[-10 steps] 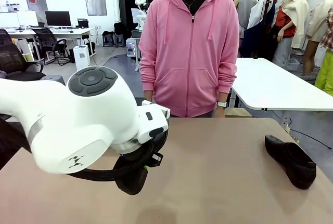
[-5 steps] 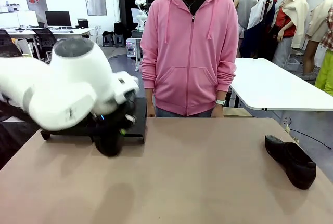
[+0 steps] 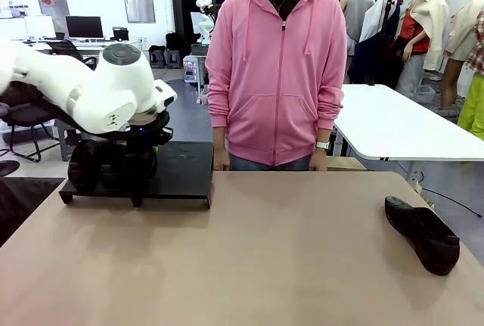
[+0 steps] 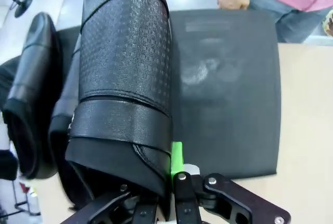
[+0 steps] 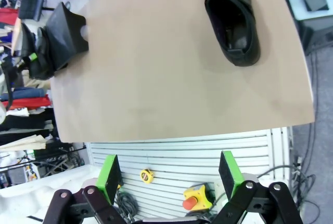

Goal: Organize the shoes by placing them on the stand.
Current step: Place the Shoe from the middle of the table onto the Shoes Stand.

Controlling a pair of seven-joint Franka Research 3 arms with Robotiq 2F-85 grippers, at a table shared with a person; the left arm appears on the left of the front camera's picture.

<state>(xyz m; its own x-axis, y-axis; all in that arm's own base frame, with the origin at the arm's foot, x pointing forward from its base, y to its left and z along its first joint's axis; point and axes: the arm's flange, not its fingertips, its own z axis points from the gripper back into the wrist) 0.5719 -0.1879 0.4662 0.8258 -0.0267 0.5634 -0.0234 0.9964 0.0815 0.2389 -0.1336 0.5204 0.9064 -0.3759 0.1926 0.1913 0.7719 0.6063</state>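
The held shoe [image 4: 125, 78] is clamped at its heel in the left end effector [image 4: 151, 174], toe pointing away from it, low over the stand [image 4: 229, 94]. Another shoe [image 4: 31, 104] sits on the stand just beside the one gripped. The lone shoe [image 3: 423, 234] lies on the bench [image 3: 287, 258], well apart from this end effector. The right end effector [image 5: 169, 174] hangs beyond the bench edge, green pads apart, with the lone shoe far ahead of it.

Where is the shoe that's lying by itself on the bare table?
In the front view the lone shoe lies on the table at its right side, close to the right edge. It is far from the stand at the far left corner.
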